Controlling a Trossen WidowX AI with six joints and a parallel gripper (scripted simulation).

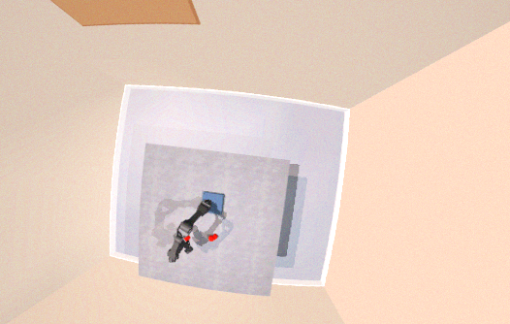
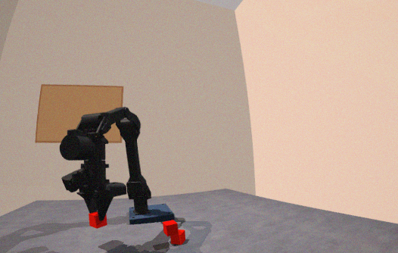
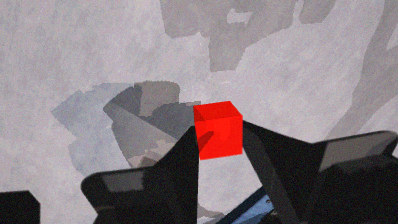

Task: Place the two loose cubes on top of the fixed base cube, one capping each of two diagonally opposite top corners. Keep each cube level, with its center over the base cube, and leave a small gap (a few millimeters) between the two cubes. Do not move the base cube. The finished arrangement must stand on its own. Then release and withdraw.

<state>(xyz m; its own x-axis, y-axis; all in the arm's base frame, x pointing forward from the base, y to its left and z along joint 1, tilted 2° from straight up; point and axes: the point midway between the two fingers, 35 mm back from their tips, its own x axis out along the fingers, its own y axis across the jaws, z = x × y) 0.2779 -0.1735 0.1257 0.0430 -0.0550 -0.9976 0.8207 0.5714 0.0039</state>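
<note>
On the left, the black parallel-jaw claw (image 2: 97, 217) (image 3: 216, 127) clamps a red cube (image 2: 97, 220) (image 3: 218, 131) above the grey tabletop (image 1: 244, 252) (image 2: 278, 223) (image 3: 300, 65)! Over right, an upper red cube (image 2: 170, 228) caps the near-right lower red cube (image 2: 178, 237), overhanging left.

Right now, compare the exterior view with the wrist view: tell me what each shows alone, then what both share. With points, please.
Exterior only: the two stacked red cubes (image 1: 213, 237) (image 2: 174, 232), the upper offset on the lower, and the tan wall panel (image 1: 138, 11) (image 2: 79, 114).

Wrist only: nothing separate; just a closer look between the fingers.

Both: the gripper (image 2: 98, 217) (image 3: 216, 127), its red cube (image 2: 96, 220) (image 3: 220, 135) and the blue base plate (image 1: 214, 198) (image 2: 150, 218) (image 3: 256, 206).
</note>
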